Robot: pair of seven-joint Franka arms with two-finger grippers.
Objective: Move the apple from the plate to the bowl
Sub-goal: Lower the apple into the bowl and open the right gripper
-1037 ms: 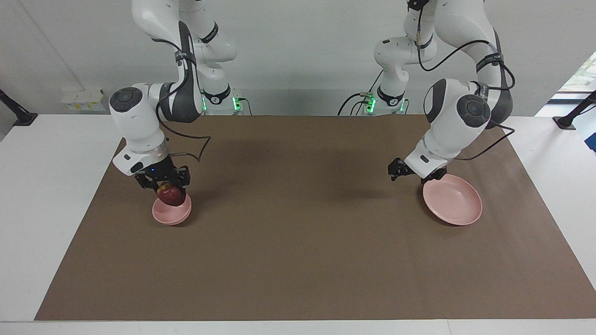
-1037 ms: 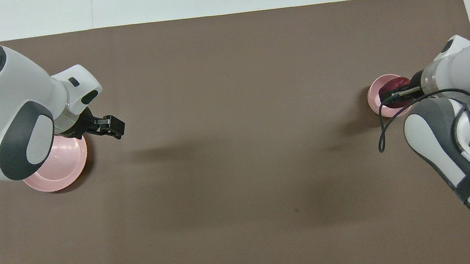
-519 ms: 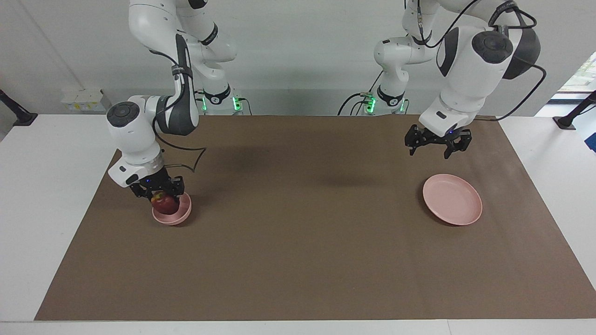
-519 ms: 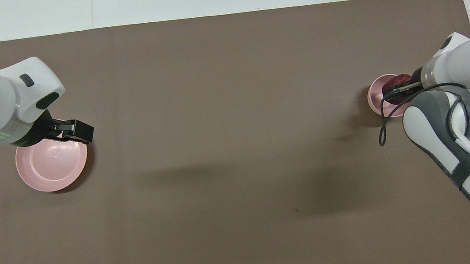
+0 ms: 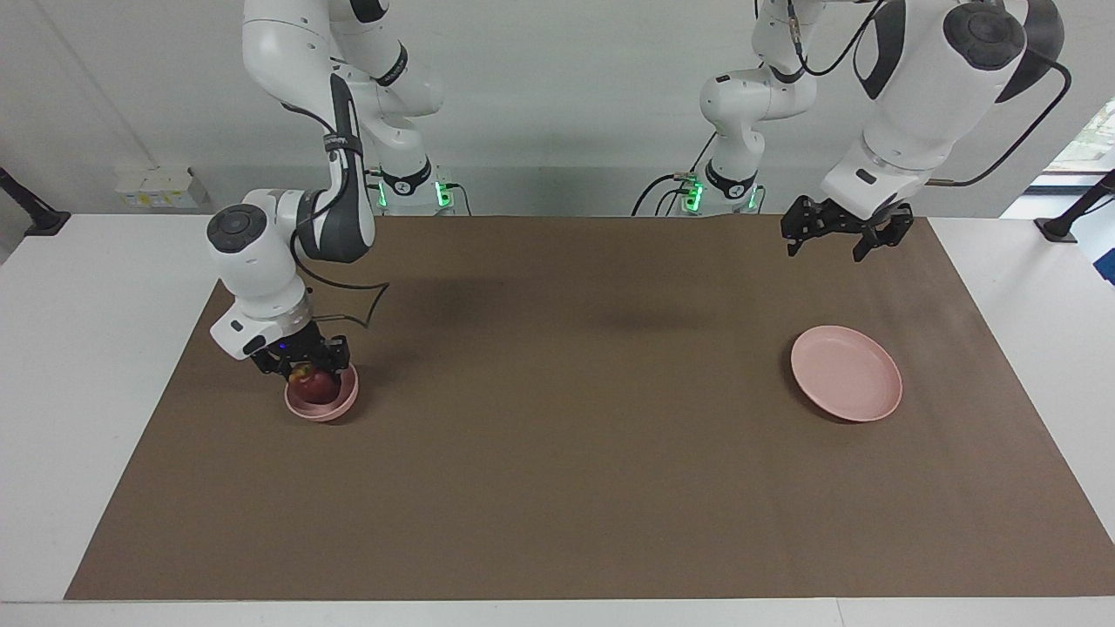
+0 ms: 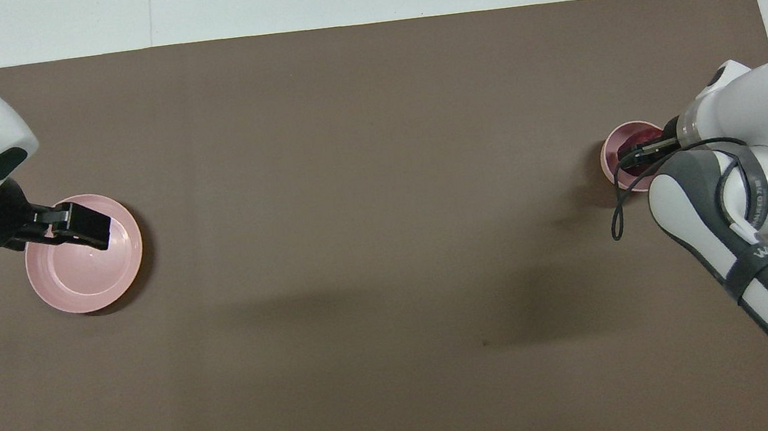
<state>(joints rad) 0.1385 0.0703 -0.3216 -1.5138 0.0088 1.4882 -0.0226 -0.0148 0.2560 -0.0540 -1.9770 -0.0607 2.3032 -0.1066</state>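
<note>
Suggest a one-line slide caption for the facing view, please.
Right gripper lowers the apple into the bowl; left gripper waits above the plate.

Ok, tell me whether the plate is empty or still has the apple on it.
Empty. The plate shows only bare pink surface; the apple sits low in the bowl, under the right gripper.

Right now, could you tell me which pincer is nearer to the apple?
The right pincer: it is down at the bowl, right on the apple inside it. The left pincer hangs raised near the plate, at the left arm's end of the table.
</note>
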